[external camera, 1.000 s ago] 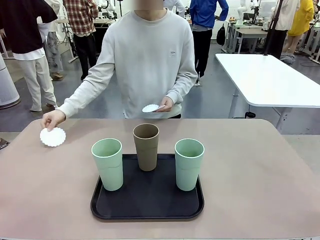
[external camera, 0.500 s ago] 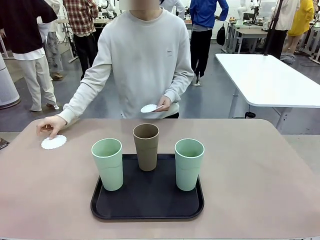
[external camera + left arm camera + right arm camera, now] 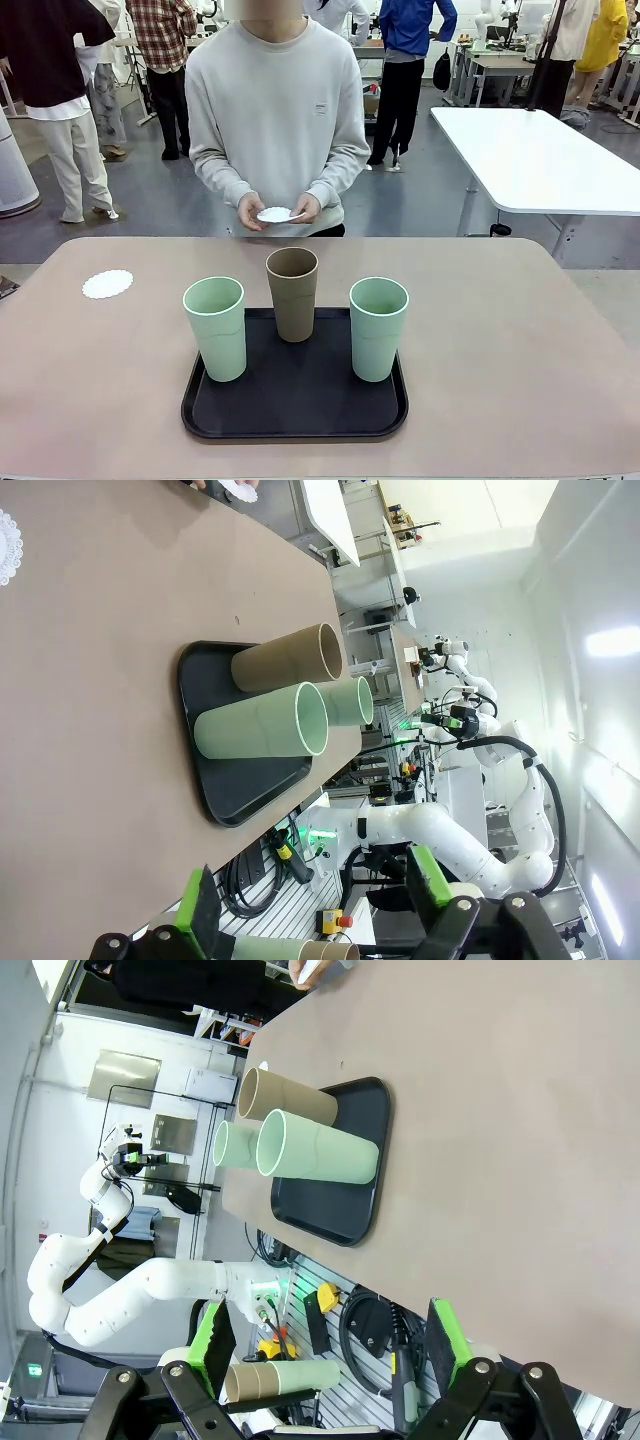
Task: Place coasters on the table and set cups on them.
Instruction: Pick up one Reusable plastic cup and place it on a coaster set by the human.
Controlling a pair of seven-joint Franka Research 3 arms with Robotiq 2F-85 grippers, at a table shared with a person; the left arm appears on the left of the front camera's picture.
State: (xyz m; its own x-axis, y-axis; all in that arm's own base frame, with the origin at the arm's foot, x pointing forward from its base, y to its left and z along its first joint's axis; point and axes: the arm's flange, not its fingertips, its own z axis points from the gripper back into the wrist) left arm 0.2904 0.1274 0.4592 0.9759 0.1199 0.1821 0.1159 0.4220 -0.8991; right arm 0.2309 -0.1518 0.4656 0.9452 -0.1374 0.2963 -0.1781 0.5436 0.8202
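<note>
One coaster (image 3: 107, 284) lies flat at the tabletop's (image 3: 500, 330) far left, and the person's hands (image 3: 249, 211) hold another white disc (image 3: 275, 214). All three cups (image 3: 292, 293) sit on the black tray (image 3: 295, 405), none on a coaster yet. Left fingers (image 3: 192, 920) and right fingers (image 3: 213, 1345) are spread wide, grasping nothing.

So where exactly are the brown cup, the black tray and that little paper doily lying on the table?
brown cup (image 3: 292, 305), front view, middle of its side wall.
black tray (image 3: 300, 402), front view, bare floor in front of the cups.
paper coaster (image 3: 107, 284), front view, centre of the flat disc.
</note>
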